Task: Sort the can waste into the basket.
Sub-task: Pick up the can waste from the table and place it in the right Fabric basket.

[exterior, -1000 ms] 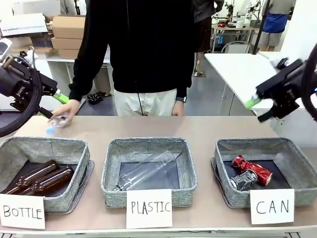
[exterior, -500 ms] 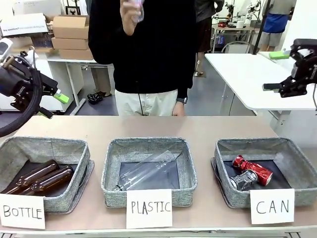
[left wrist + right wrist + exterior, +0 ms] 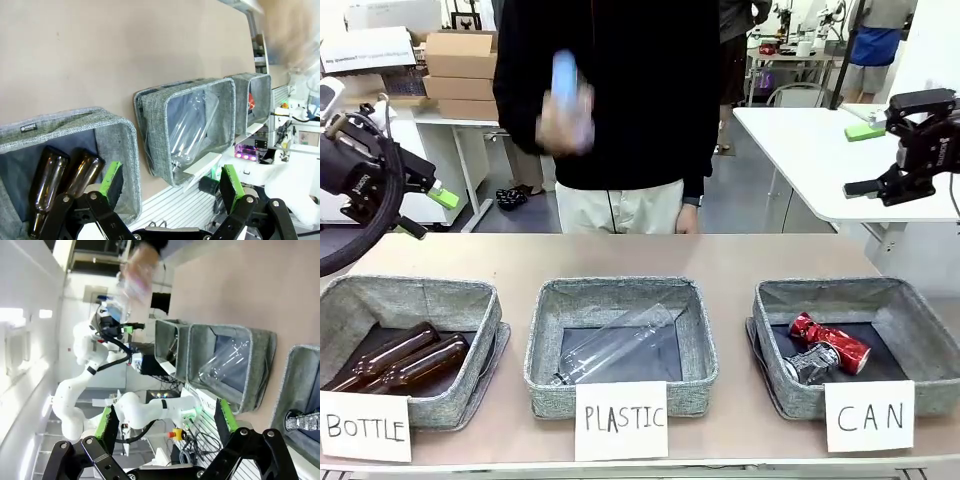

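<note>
Hand (image 3: 563,120) raised; dented cans (image 3: 828,348) basketed.

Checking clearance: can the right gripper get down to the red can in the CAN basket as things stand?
Probably yes. The right gripper hangs open and empty above the basket, whose top is uncovered; the red can lies exposed beside the silver can.

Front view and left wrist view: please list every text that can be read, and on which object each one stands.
"BOTTLE": white card on the left grey bin.
"PLASTIC": white card on the middle bin.
"CAN": white card on the basket.
"HANEE": small black tag on the bottle bin, left wrist view.
Red can lettering: too small to read.
Box label, far left: unreadable.
</note>
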### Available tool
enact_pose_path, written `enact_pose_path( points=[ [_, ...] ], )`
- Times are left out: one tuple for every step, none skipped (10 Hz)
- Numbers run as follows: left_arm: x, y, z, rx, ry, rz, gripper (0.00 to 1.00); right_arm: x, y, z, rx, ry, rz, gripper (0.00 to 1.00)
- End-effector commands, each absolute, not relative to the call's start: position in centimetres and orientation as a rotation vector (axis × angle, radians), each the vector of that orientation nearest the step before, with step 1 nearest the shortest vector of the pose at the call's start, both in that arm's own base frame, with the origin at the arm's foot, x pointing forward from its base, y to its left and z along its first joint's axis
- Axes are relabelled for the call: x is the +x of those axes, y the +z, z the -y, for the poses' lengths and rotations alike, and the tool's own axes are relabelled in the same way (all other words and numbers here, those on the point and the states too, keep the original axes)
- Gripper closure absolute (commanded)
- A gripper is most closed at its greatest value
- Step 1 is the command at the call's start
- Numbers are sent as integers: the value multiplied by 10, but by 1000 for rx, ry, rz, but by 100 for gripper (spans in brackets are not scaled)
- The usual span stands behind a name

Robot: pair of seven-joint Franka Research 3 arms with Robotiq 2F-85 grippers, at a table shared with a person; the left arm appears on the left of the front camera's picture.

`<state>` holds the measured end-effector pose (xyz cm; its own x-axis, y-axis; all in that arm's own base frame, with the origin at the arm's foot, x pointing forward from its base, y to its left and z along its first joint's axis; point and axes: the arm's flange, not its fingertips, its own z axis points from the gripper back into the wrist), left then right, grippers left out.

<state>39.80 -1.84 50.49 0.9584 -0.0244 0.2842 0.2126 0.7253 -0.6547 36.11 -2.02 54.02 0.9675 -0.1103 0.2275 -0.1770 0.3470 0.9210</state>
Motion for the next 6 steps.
enact_pose_path(
  points=[
    [396, 507, 18, -746, -128, 259, 0, 362, 546, 24, 1218, 51, 259, 0],
    [396, 507, 18, -746, -128, 259, 0, 362, 546, 24, 1218, 51, 259, 0],
    [396, 507, 18, -746, -128, 259, 0, 362, 546, 24, 1218, 51, 259, 0],
    [396, 507, 18, -746, -128, 259, 0, 362, 546, 24, 1218, 51, 259, 0],
    [396, 507, 18, -746, -128, 259, 0, 362, 546, 24, 1218, 51, 259, 0],
    [396, 507, 18, -746, -128, 259, 0, 362, 546, 24, 1218, 51, 259, 0]
  ],
)
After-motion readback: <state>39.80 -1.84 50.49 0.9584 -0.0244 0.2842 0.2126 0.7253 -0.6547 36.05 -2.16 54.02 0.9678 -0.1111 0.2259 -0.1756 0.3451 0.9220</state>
